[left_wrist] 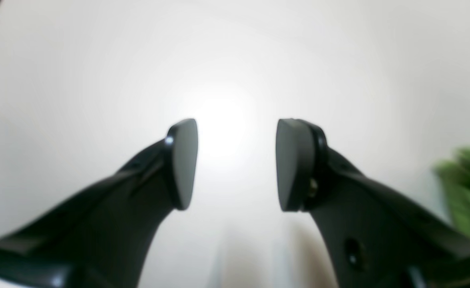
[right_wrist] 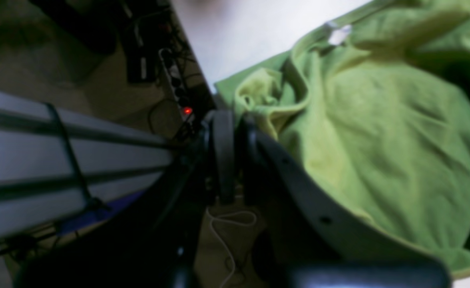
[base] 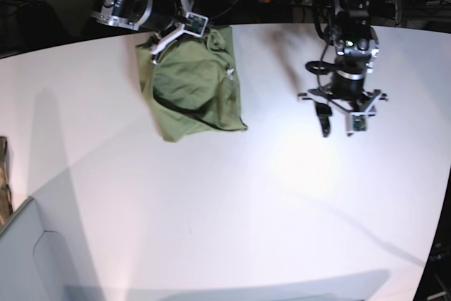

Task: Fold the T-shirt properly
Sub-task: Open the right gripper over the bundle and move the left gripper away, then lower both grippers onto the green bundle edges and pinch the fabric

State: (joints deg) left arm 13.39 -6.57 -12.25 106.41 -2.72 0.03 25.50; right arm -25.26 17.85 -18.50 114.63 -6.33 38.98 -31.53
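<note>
Right gripper (right_wrist: pixel 235 156) clamped on T-shirt (base: pixel 194 86) edge, left gripper (left_wrist: pixel 237 164) part open, empty; shirt bunched, folding mostly ahead.

Black arms, dark flat-padded left tool (left_wrist: pixel 237 164)

one t-shirt (base: pixel 194 86), green, the only cloth on the one white table (base: pixel 232 202). two arms, each with one gripper: left gripper (base: pixel 338 129) showing two fingers (left_wrist: pixel 183 164) with a gap between them, right gripper (right_wrist: pixel 235 156) showing two fingers pressed together. one power strip (right_wrist: pixel 175 78) with one red light lit, and one white cable (right_wrist: pixel 227 236), both seen past the table edge in the right wrist view.
</note>
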